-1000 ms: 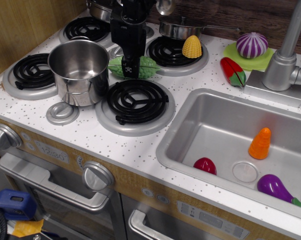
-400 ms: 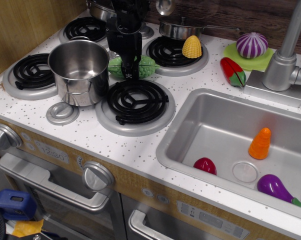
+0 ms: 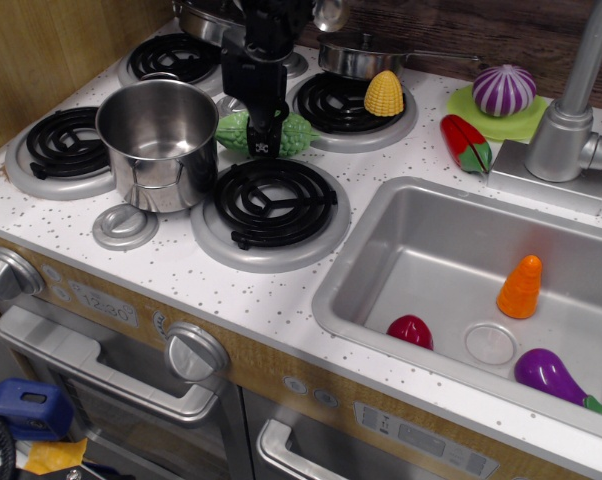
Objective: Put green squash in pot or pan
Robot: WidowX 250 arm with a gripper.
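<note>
The end effector point(image 3: 265, 143) has squeezed in around the middle of the green squash point(image 3: 266, 134) and now pinches it; a moment ago its two fingers stood wider, on each side. The squash has not lifted yet; it is still on the desk point(image 3: 231, 290). It sits between the burners, just beside the pot point(image 3: 161, 142), which looks empty. So the grab seems done. Next, I think, the arm must lift the squash higher than the pot's rim and carry it left.
</note>
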